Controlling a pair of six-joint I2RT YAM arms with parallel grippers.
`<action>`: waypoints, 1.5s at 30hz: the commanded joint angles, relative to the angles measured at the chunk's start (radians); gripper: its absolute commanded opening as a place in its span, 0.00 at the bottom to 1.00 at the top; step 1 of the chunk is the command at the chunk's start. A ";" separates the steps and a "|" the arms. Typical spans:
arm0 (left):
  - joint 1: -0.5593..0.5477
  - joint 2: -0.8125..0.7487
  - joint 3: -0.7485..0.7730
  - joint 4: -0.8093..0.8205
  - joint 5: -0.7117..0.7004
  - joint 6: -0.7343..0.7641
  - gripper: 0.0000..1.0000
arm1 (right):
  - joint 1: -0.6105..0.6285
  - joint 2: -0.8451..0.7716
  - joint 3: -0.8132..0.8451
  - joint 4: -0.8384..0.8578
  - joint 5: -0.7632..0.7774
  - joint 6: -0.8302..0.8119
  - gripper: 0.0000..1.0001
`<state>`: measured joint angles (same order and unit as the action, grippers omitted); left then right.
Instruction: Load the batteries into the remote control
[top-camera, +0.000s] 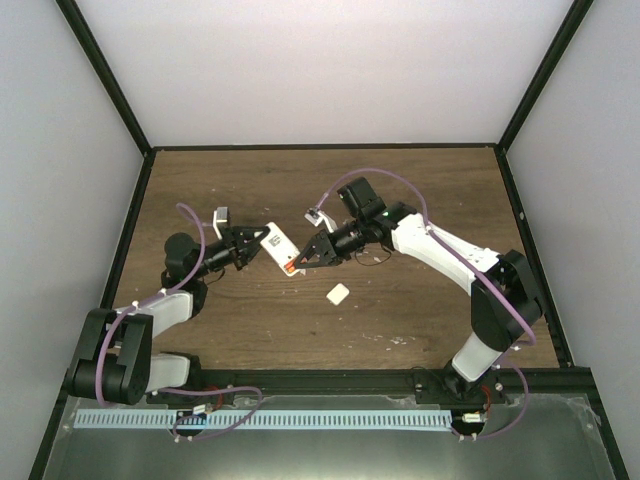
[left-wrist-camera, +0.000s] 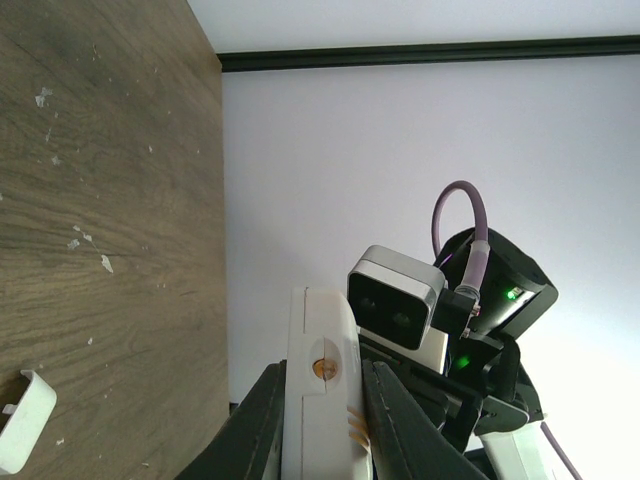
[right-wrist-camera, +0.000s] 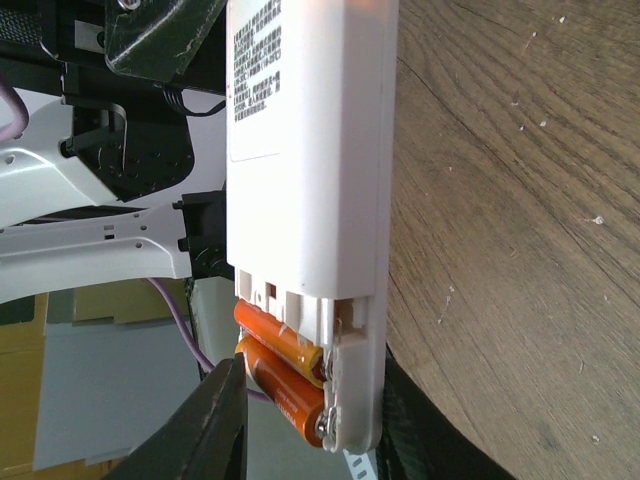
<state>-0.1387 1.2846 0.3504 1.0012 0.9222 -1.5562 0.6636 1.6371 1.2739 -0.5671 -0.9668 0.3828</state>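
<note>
The left gripper (top-camera: 247, 250) clamps the remote control (top-camera: 277, 245) aloft, its back turned to the right gripper (top-camera: 303, 258) so the recess is reachable. The batteries (right-wrist-camera: 285, 375), glossy orange cylinders, lie side by side in the remote's open end (smooth white plastic), flanked by the right fingers (right-wrist-camera: 215, 420); whether these grip cannot be told

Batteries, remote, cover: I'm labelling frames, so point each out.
Batteries (right-wrist-camera: 283, 392): right wrist view, orange body of the nearer cell.
Remote (right-wrist-camera: 310, 150): right wrist view, white back panel.
Cover (top-camera: 338, 293): top view, its middle.
</note>
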 joint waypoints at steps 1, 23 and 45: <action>0.003 -0.002 -0.008 0.045 0.009 0.005 0.00 | 0.002 -0.008 -0.006 0.012 -0.017 -0.004 0.25; 0.002 0.022 -0.012 0.136 0.013 -0.029 0.00 | 0.002 -0.039 -0.011 0.009 0.046 -0.025 0.25; 0.047 -0.010 0.003 -0.154 -0.054 0.188 0.00 | -0.008 -0.251 -0.054 -0.226 0.816 -0.139 0.69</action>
<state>-0.1017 1.2903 0.3405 0.8799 0.8841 -1.4239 0.6559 1.4387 1.2110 -0.7341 -0.3328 0.2832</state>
